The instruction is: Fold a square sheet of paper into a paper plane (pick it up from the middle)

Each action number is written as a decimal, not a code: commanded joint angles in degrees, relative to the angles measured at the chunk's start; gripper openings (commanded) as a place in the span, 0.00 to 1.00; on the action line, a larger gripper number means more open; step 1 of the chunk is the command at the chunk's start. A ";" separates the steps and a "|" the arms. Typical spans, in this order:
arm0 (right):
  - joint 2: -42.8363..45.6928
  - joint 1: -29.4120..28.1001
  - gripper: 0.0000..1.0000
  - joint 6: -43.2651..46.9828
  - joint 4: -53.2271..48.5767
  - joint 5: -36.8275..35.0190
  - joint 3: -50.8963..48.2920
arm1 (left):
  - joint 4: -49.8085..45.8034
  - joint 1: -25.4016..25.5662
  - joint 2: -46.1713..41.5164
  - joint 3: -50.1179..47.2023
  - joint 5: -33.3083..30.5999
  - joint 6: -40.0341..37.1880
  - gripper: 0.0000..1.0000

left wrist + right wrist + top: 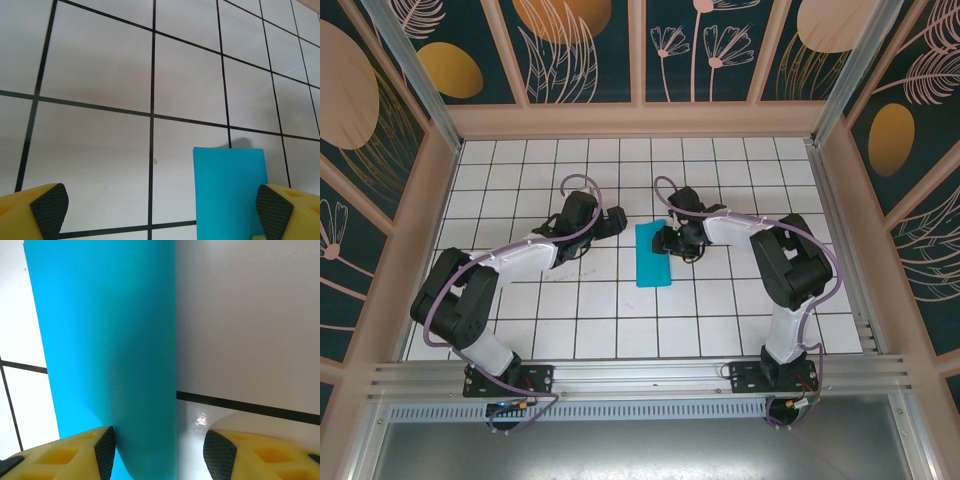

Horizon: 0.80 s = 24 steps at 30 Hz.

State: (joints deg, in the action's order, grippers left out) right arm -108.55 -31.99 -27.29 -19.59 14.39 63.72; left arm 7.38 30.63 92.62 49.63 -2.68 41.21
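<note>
The square sheet of paper (652,255) lies mid-table as a teal-blue rectangle, folded to about one tile wide and two long. My left gripper (617,222) hovers just left of its far end, open wide. In the left wrist view the paper (230,192) reaches in beside the right fingertip (272,212), and nothing lies between the left gripper's (160,210) pads. My right gripper (670,240) sits at the sheet's right side. Its jaws (159,450) stand apart, straddling the raised right edge of the paper (110,340), with the left pad (106,450) against the sheet.
The white gridded table (600,310) is walled by dark patterned panels in pale wooden frames on three sides. A metal rail (640,375) runs along the near edge by the arm bases. Free tiles lie in front of and behind the paper.
</note>
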 commanded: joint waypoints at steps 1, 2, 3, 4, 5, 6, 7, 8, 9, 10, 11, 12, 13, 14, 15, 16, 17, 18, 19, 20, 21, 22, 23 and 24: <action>-12.23 -2.24 0.58 2.05 2.71 -2.78 -4.58 | 4.07 -0.40 0.44 -1.39 3.24 0.45 0.96; -12.29 -2.20 0.57 2.31 2.47 -3.18 -4.57 | 4.52 -0.40 0.71 -1.39 4.04 0.66 0.94; -12.46 -2.10 0.56 2.57 2.21 -3.52 -4.49 | 4.90 -0.40 0.83 -1.42 4.78 0.84 0.93; -12.49 -1.99 0.56 2.76 2.03 -3.58 -4.54 | 5.28 -0.40 1.02 -1.56 5.58 0.97 0.91; -12.52 -1.89 0.56 2.94 1.99 -3.58 -4.58 | 5.76 -0.41 1.21 -1.60 6.48 1.09 0.90; -12.55 -1.83 0.55 3.15 2.10 -3.58 -4.74 | 6.45 -0.40 1.40 -1.72 7.42 1.28 0.88; -12.50 -1.77 0.55 3.28 2.02 -3.58 -4.67 | 6.95 -0.40 1.59 -2.01 8.11 1.33 0.87; -12.62 -1.71 0.55 3.38 1.93 -3.56 -4.75 | 7.56 -0.40 1.94 -2.07 8.89 1.45 0.86; -12.59 -1.72 0.55 3.46 2.01 -3.58 -4.68 | 8.07 -0.41 2.19 -2.08 9.78 1.32 0.84; -12.57 -1.65 0.55 3.47 2.11 -3.48 -4.67 | 8.51 -0.40 2.50 -2.08 10.56 1.01 0.83; -12.58 -1.67 0.55 3.56 2.17 -3.40 -4.60 | 8.83 -0.47 2.80 -2.00 11.13 0.91 0.81; -12.70 -1.67 0.55 3.73 2.19 -3.33 -4.56 | 8.80 -0.40 3.12 -1.88 11.45 0.96 0.79; -12.82 -1.71 0.55 3.82 2.16 -3.32 -4.35 | 8.94 -0.44 3.33 -1.76 11.76 0.86 0.78; -12.98 -1.67 0.56 3.91 2.14 -3.37 -4.24 | 9.04 -0.42 3.65 -1.73 12.18 0.88 0.76; -13.09 -1.65 0.56 3.98 2.18 -3.41 -4.19 | 9.24 -0.41 3.82 -1.73 12.62 0.97 0.74; -13.30 -1.68 0.56 4.08 2.11 -3.41 -4.09 | 9.52 -0.40 4.12 -1.70 13.15 1.02 0.73; -13.50 -1.66 0.56 4.08 1.97 -3.48 -4.03 | 9.81 -0.41 4.47 -1.64 13.84 1.11 0.71; -13.62 -1.67 0.56 4.09 2.02 -3.48 -3.96 | 10.02 -0.40 4.78 -1.59 14.45 1.19 0.69; -13.70 -1.71 0.56 4.09 2.02 -3.42 -3.88 | 10.24 -0.40 5.14 -1.51 15.27 1.27 0.67; -13.81 -1.75 0.55 4.16 2.15 -3.34 -3.86 | 10.38 -0.42 5.28 -1.53 15.84 1.34 0.65; -13.84 -1.72 0.55 4.13 2.18 -3.31 -3.80 | 10.54 -0.41 5.23 -1.38 16.40 1.44 0.63; -13.87 -1.71 0.55 4.17 2.19 -3.32 -3.83 | 10.68 -0.40 6.82 -1.37 17.09 1.42 0.61; -13.79 -1.67 0.55 4.15 2.28 -3.40 -3.84 | 10.89 -0.43 7.29 -1.27 17.79 1.44 0.59; -13.94 -1.72 0.55 4.17 2.26 -3.41 -3.75 | 11.05 -0.41 7.66 -1.22 18.33 1.51 0.58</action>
State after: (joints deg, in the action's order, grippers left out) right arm -109.40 -32.10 -25.56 -21.26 13.52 64.79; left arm 16.56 30.63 98.37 48.31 12.53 42.70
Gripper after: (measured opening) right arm 0.550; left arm 0.589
